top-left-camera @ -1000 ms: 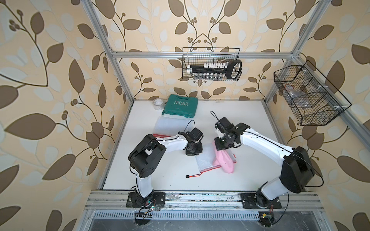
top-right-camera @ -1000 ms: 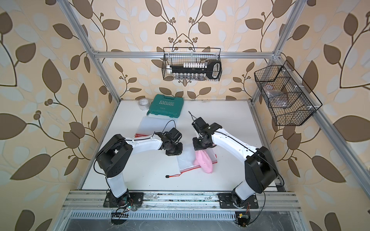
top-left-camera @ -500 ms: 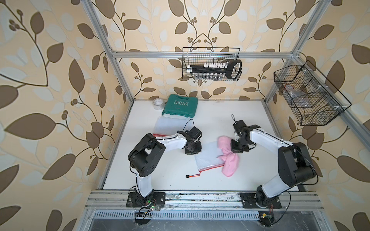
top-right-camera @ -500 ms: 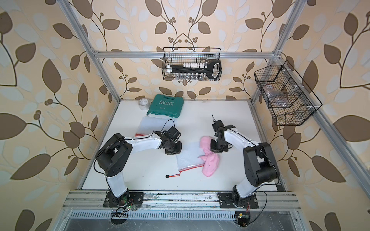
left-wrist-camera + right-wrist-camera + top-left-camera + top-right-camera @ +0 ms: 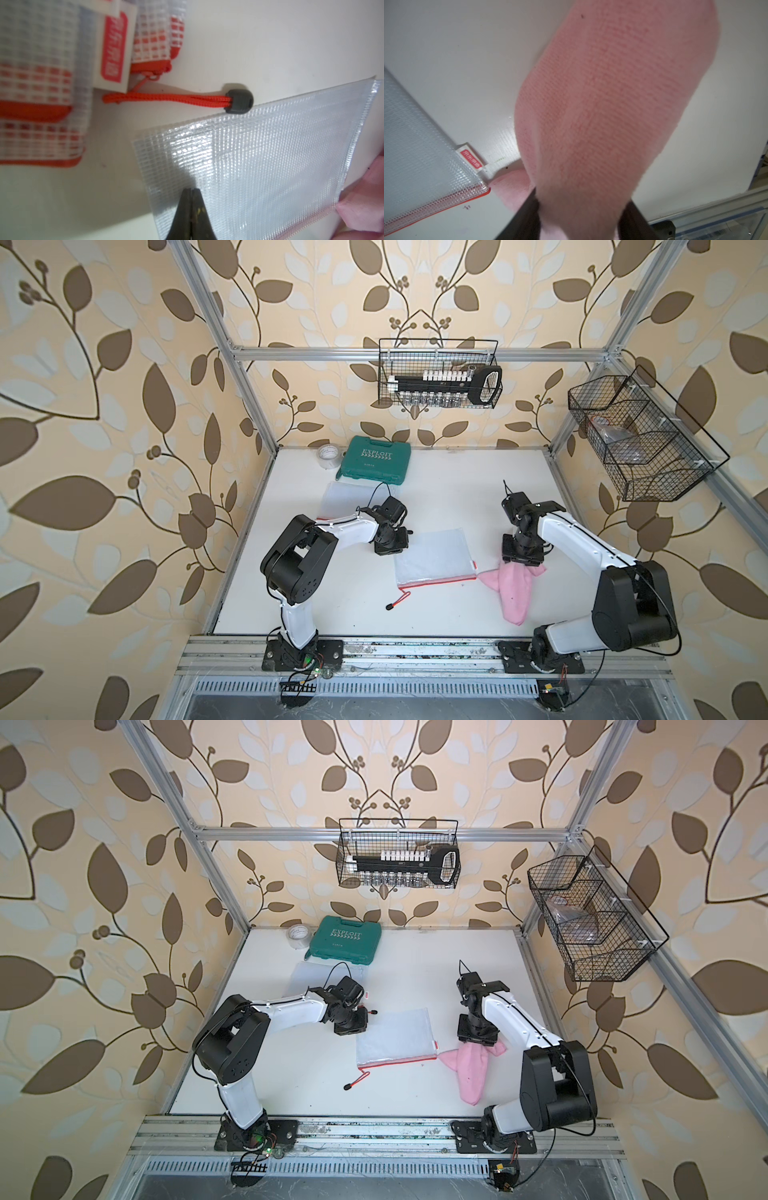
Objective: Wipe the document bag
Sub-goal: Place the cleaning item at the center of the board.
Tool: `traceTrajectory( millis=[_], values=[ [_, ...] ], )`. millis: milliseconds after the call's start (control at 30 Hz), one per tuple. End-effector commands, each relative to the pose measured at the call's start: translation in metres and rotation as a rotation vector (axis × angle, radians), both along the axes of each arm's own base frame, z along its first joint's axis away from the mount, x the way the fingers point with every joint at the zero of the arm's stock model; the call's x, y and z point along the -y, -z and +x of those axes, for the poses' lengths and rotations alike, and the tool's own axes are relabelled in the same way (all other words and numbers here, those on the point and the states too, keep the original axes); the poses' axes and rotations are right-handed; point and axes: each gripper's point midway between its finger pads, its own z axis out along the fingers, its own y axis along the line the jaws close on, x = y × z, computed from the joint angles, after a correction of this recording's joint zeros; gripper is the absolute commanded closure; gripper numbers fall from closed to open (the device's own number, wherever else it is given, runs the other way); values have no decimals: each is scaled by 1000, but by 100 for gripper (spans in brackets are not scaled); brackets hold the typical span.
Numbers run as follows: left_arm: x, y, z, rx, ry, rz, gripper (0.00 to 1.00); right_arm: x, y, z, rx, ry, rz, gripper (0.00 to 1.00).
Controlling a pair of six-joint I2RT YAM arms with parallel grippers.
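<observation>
The document bag (image 5: pixel 432 558) (image 5: pixel 395 1038), clear mesh plastic with a red zip edge, lies flat mid-table. My left gripper (image 5: pixel 390 549) (image 5: pixel 351 1029) is shut, and in the left wrist view its closed tips (image 5: pixel 192 190) press on the bag's (image 5: pixel 259 158) corner. A pink cloth (image 5: pixel 515 593) (image 5: pixel 471 1077) lies on the table just right of the bag, touching its zip corner. My right gripper (image 5: pixel 521 558) (image 5: pixel 477 1038) stands over the cloth's far end. In the right wrist view it is open (image 5: pixel 580 209), fingers wide apart, with the cloth (image 5: pixel 612 104) bunched loosely between them.
More mesh bags (image 5: pixel 349 497) lie behind my left arm, one with a red cord and black bead (image 5: pixel 239 100). A green tool case (image 5: pixel 376 458) and tape roll (image 5: pixel 328 456) sit at the back. Wire baskets hang on the back wall (image 5: pixel 440 377) and right wall (image 5: pixel 640 439).
My right gripper has swept right across the bag, dragging the pink cloth off it onto the table, and then opened its jaws. The left gripper has stayed shut on the bag's corner.
</observation>
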Motion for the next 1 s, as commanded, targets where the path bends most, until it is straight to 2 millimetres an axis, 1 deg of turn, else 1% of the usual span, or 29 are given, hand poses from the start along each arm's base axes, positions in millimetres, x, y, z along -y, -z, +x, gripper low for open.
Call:
traceTrajectory(
  millis=[0, 67, 133, 200, 267, 333, 367, 433, 467, 500, 533, 567, 633, 667, 767, 800, 833, 867, 900, 967],
  values=[
    [-20, 22, -16, -73, 14, 97, 95, -11, -22, -3, 45, 24, 53, 2],
    [-18, 20, -15, -72, 14, 88, 95, -8, -36, -6, 77, 30, 37, 2],
    [-15, 19, -14, -70, 18, 75, 95, -3, -47, -13, 73, 38, 11, 2],
    [-12, 19, -13, -71, 25, 64, 95, -2, -58, -14, 109, 34, 2, 2],
    [-10, 18, -11, -70, 33, 58, 95, 1, -61, -16, 121, 27, -23, 2],
    [-8, 16, -8, -65, 40, 56, 95, 10, -64, -22, 98, 58, -72, 2],
    [-8, 15, -7, -64, 42, 54, 95, 6, -68, -22, 117, 66, -40, 2],
    [-6, 11, -4, -57, 42, 42, 95, -19, -87, -8, 295, 87, 151, 2],
    [-6, 10, -4, -54, 43, 40, 95, -19, -93, -5, 339, 103, 166, 2],
    [-6, 10, -3, -51, 43, 37, 95, -9, -94, -6, 315, 113, 96, 2],
    [-5, 10, -2, -53, 44, 35, 95, 2, -94, -7, 251, 106, -1, 2],
    [-5, 10, -2, -55, 43, 32, 95, 3, -98, -3, 234, 80, -40, 2],
    [-2, 10, -1, -59, 51, 25, 95, -17, -113, 13, 337, 31, 39, 2],
    [-1, 10, 0, -58, 54, 24, 95, -19, -117, 18, 374, 44, 53, 2],
    [-3, 11, 1, -53, 45, 26, 95, 5, -119, 15, 353, 109, -85, 2],
    [-3, 11, 1, -54, 43, 23, 95, 5, -119, 15, 368, 118, -78, 2],
    [-3, 11, 1, -56, 44, 21, 95, -2, -118, 20, 404, 102, -31, 2],
    [-3, 10, 1, -54, 45, 21, 95, -13, -112, 23, 418, 69, 31, 2],
    [-4, 10, 1, -52, 43, 25, 95, -19, -101, 22, 369, 52, 65, 2],
    [-4, 10, 2, -51, 43, 21, 95, -15, -70, 5, 163, 49, 19, 2]
  ],
)
